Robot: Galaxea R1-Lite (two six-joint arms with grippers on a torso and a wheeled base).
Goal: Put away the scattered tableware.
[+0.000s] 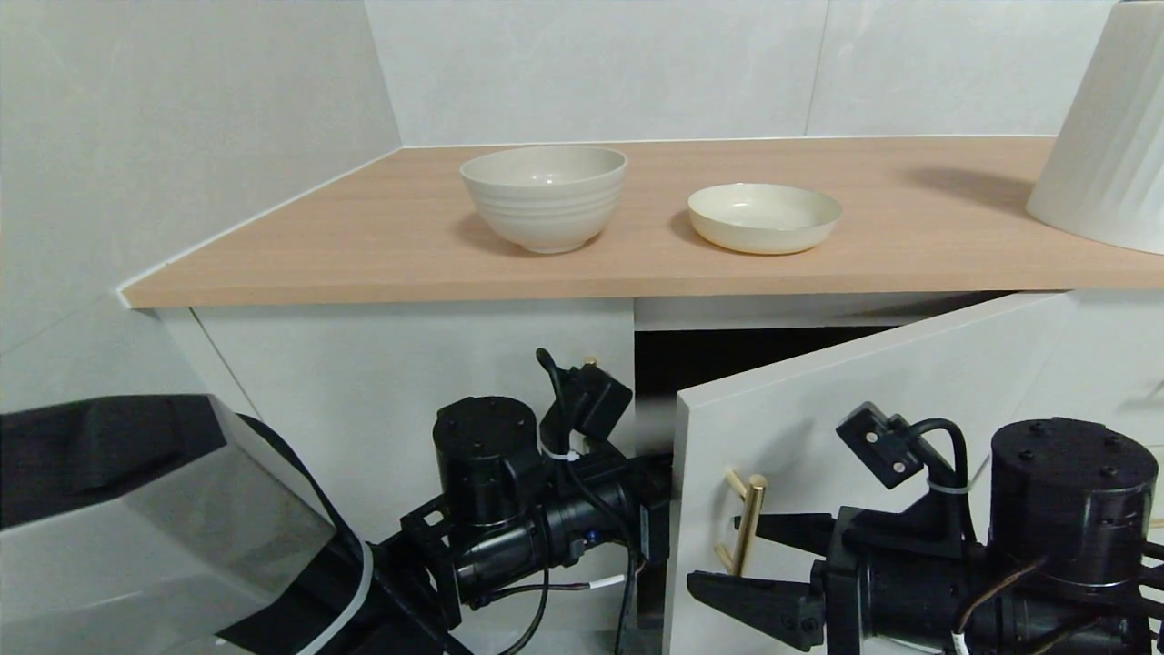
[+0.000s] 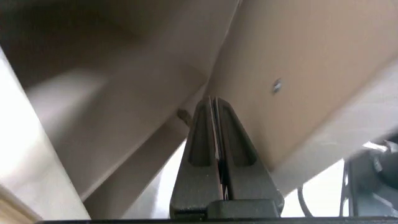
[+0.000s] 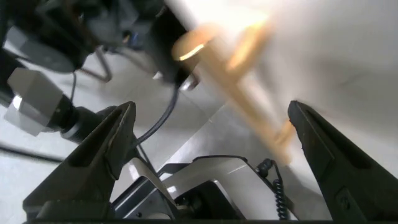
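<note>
A deep cream bowl [image 1: 544, 196] and a shallow cream dish [image 1: 764, 216] stand side by side on the wooden countertop [image 1: 382, 246]. Below them, a white cabinet door [image 1: 864, 400] with a gold handle [image 1: 748, 523] hangs partly open. My right gripper [image 1: 727, 557] is open at that handle. In the right wrist view the handle [image 3: 239, 81] lies just ahead of the gap between the spread fingers [image 3: 115, 134], which do not grip it. My left gripper [image 2: 213, 102] is shut with nothing in it, its tip in the gap behind the door's edge.
A large white ribbed lampshade-like object [image 1: 1105, 136] stands at the counter's right end. Tiled walls close off the back and left. The dark cabinet opening [image 1: 727, 350] shows behind the door. The fixed cabinet front [image 1: 382, 382] is to the left.
</note>
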